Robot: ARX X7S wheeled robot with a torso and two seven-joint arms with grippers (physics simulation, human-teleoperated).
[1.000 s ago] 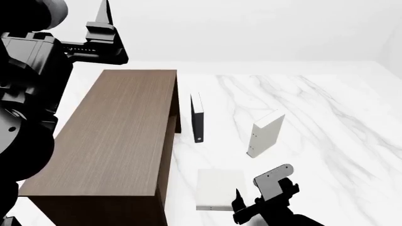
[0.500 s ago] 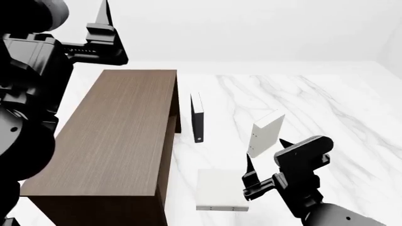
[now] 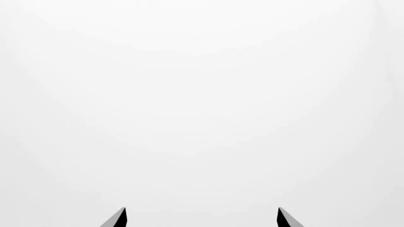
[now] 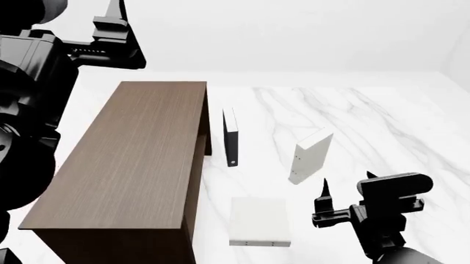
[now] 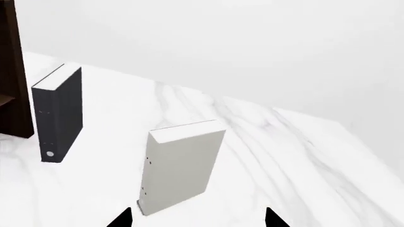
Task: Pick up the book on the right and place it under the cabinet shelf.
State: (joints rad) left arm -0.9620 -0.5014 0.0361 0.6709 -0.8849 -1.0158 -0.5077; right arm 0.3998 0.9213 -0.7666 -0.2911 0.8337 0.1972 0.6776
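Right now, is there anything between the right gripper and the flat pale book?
No. In the head view only bare marble table separates the right gripper from the book.

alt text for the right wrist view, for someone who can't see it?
A thick white book with small dark dots on its spine stands upright on the white marble tabletop, straight ahead of the right gripper, whose two dark fingertips are spread. Beyond it stand a black book with white pages and the dark brown wood-grain cabinet's edge.

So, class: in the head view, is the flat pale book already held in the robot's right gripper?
No: the book lies flat on the marble table, and the right gripper hovers beside it, apart from it and empty.
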